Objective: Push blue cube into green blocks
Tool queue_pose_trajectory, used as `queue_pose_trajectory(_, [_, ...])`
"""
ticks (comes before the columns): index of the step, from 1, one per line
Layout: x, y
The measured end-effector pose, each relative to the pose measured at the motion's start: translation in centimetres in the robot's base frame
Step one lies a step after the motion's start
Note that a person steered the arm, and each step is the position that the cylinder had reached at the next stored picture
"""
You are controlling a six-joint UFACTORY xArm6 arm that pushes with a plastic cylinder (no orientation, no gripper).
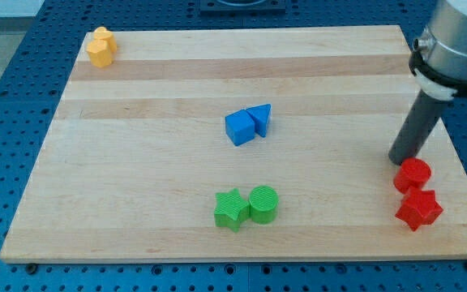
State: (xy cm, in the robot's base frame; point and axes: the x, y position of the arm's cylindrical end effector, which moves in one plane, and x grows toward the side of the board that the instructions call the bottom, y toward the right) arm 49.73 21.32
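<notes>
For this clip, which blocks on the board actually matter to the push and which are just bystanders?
Part of the job:
- blue cube
- green star block
- green cylinder, touching the star
- my tip, far off at the view's right, just above the red cylinder

Just lying about:
- blue triangular block, against the cube
- red cylinder
- red star block
- yellow blocks, top left corner

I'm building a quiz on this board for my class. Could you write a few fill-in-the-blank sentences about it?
1. The blue cube touches a blue ____.
2. The two green blocks lie toward the view's ____ from the blue cube.
3. My tip sits just above the ____ blocks.

Missing words: triangle; bottom; red
</notes>
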Motion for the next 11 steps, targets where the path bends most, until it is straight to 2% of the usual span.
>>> queue_pose_trajectory(2, [-1.8,-0.1])
queue_pose_trajectory(4, [-6.8,-3.6])
queue_pose_trajectory(5, [-10.9,-5.3])
queue_pose_trajectory(6, [-11.8,-7.3])
queue_pose_trajectory(8, [-11.7,-9.1])
queue_pose_trajectory(9, [-11.2,-13.9])
queue_pose_trajectory(10, [-9.9,-15.4])
queue_pose_trajectory(11, [-6.6,-15.5])
